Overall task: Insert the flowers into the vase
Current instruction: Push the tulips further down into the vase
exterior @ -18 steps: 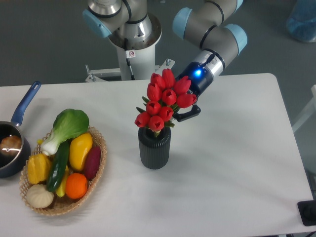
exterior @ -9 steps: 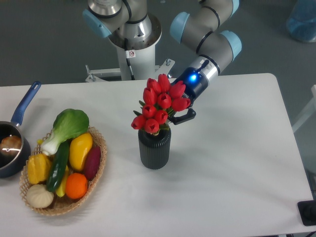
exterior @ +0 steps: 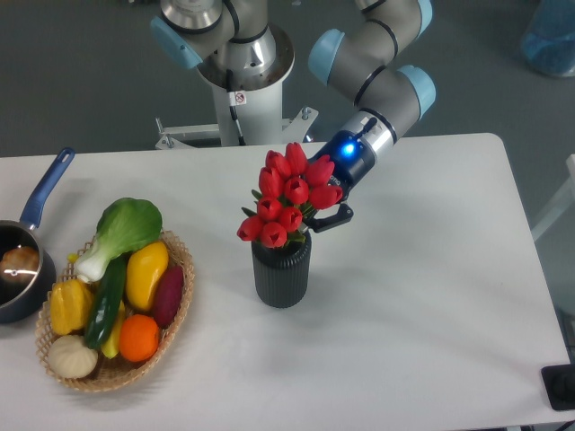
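Observation:
A bunch of red tulips, the flowers [exterior: 286, 196], stands with its stems down in the mouth of the dark ribbed vase [exterior: 281, 273] at the table's middle. The blooms lean up and to the right from the rim. My gripper [exterior: 314, 215] reaches in from the upper right, just behind the bunch above the vase. One black finger [exterior: 329, 218] shows to the right of the blooms; the other is hidden by them. The jaws appear closed around the stems.
A wicker basket [exterior: 179, 305] of vegetables and fruit sits at the left. A dark saucepan [exterior: 20, 269] with a blue handle is at the far left edge. The arm's base [exterior: 238, 63] stands behind the table.
The gripper and the flowers have moved left and down, so the stems sit deeper in the vase and the blooms are closer to its rim.

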Motion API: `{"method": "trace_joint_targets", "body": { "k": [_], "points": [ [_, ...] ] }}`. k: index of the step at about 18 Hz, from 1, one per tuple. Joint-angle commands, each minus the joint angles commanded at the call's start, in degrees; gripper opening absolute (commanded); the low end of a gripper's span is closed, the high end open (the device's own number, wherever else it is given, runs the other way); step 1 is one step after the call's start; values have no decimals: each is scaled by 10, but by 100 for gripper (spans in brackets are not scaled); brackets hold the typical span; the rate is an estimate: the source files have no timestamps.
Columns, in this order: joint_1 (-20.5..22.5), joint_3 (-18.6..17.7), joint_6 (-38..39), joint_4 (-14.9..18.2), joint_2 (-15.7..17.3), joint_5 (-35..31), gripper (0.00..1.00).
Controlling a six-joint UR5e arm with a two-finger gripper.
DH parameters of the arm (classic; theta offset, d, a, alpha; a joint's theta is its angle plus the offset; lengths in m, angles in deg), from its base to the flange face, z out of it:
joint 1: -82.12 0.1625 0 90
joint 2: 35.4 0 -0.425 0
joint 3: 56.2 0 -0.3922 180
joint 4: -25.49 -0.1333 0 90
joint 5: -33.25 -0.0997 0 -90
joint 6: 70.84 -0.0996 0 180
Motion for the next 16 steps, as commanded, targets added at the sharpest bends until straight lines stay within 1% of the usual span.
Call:
{"method": "trace_joint_targets", "body": {
  "k": [4, 7, 8, 10, 14, 15, 16],
  "points": [
    [1, -3, -7, 0, -4, 0, 11],
    [2, -9, -18, 0, -4, -3, 18],
    [3, -9, -25, 0, -5, -13, 23],
    [9, -11, -36, 0, -8, -42, 24],
    [11, -11, -37, 0, -9, -50, 42],
    [11, -12, -37, 0, -9, -50, 43],
    [10, -11, -36, 0, -8, -50, 46]
  ]
}}
